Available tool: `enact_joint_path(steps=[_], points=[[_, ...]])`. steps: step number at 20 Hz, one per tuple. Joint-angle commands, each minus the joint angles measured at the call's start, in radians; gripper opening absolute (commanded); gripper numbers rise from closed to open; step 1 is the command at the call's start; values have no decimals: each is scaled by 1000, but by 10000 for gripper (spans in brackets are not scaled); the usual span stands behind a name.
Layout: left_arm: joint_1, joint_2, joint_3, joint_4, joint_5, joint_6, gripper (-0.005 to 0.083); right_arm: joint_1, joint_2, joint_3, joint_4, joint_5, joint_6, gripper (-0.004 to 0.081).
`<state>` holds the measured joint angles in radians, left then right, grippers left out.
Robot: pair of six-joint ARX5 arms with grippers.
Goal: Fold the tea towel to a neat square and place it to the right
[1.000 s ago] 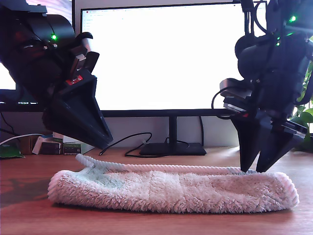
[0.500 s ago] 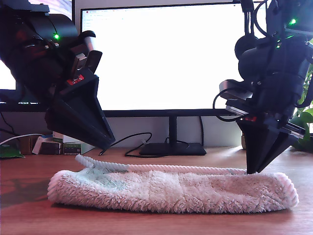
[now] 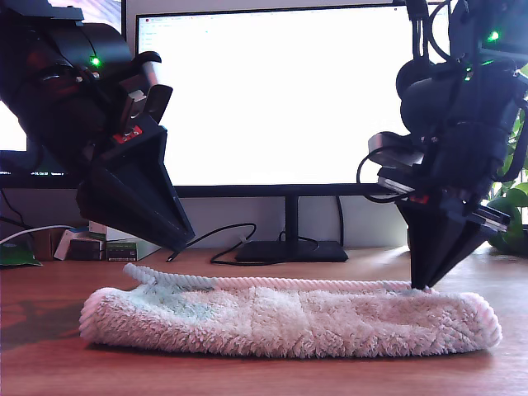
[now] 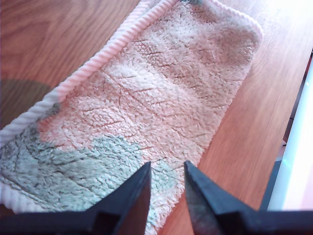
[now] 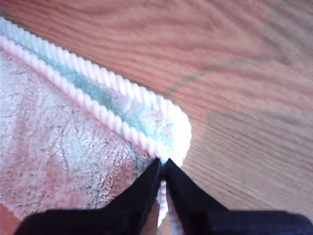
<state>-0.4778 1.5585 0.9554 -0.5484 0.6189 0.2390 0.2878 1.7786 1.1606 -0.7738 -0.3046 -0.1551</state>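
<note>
1. Pinched shut on the corded hem [image 5: 164, 161], my second pincer [image 3: 424, 285] gripped the tea towel [image 3: 289, 318] at its end toward the exterior view's right, the tips meeting right on the cord at the corner.
2. That grip sat on the hem rather than the fluffy pile, likely because the thick cord gives the tips something firm to hold when a corner has to be carried over.
3. My first pincer [image 4: 166, 183] hung with its jaws slightly apart, holding nothing, just above the towel's other end, toward the exterior view's left; I judged it was lined up to take the matching edge there.
4. The towel lay flat on the wooden counter [image 3: 49, 363] as a long, low band, apparently doubled once already, since two corded edges ran side by side in the second wrist view.
5. It sat across the middle of the counter, in front of a bright monitor [image 3: 280, 91] on its stand.
6. The fold to a square looked unfinished, and the towel had not been set aside.
</note>
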Motion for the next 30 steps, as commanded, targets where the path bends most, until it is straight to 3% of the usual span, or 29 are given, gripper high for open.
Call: enact_joint_path(steps=[1, 8, 13, 19, 25, 30], points=[[-3, -5, -8, 8, 1, 8, 182, 0, 12, 35, -5, -4, 2, -13], [-3, -5, -8, 50, 1, 7, 182, 0, 12, 78, -21, 1, 0, -13], [-3, -5, -8, 42, 1, 4, 182, 9, 12, 78, 25, 81, -2, -12], [-3, -5, -8, 19, 1, 4, 182, 36, 12, 78, 29, 79, 2, 242], [-3, -5, -8, 17, 1, 5, 180, 36, 12, 82, 36, 84, -2, 260], [-3, -5, -8, 17, 1, 6, 181, 18, 12, 104, 27, 148, -2, 293]])
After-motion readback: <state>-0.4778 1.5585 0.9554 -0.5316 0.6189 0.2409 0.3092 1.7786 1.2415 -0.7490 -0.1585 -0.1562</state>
